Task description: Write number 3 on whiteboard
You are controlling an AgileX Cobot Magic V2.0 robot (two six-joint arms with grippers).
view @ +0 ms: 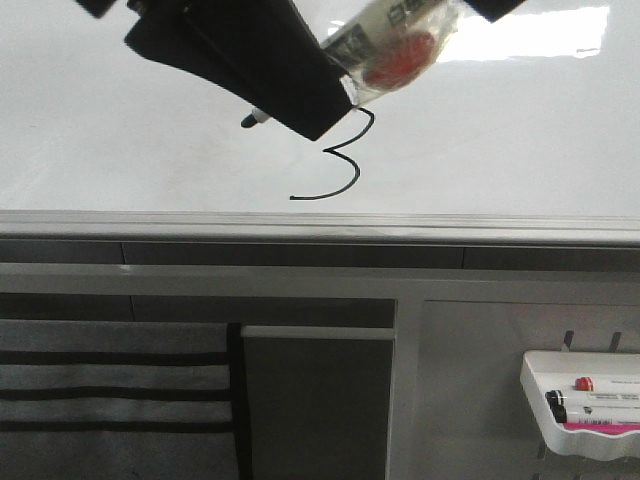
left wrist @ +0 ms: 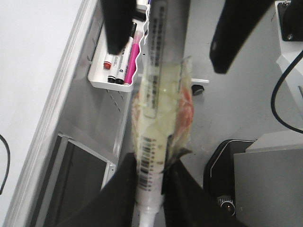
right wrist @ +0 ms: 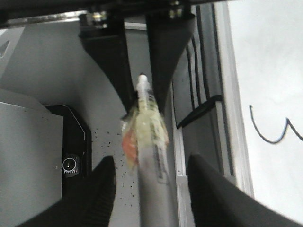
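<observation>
The whiteboard (view: 120, 150) lies flat, with a thin black number 3 (view: 343, 160) near its front edge. Part of the digit shows in the right wrist view (right wrist: 270, 135). My left gripper (view: 300, 100) hangs over the board just left of the digit, shut on a white marker (view: 400, 40) wrapped in yellowish tape. The marker's dark tip (view: 248, 120) pokes out to the left. In the left wrist view the left gripper (left wrist: 150, 184) clamps the marker (left wrist: 156, 94). My right gripper (right wrist: 151, 163) is open, its fingers standing either side of the marker's other end (right wrist: 154, 179) without touching it.
A grey metal frame (view: 320, 228) runs along the board's front edge. Below it at the right hangs a small white tray (view: 580, 400) holding spare markers, also in the left wrist view (left wrist: 113, 80). A dark cabinet panel (view: 315, 410) sits under the frame.
</observation>
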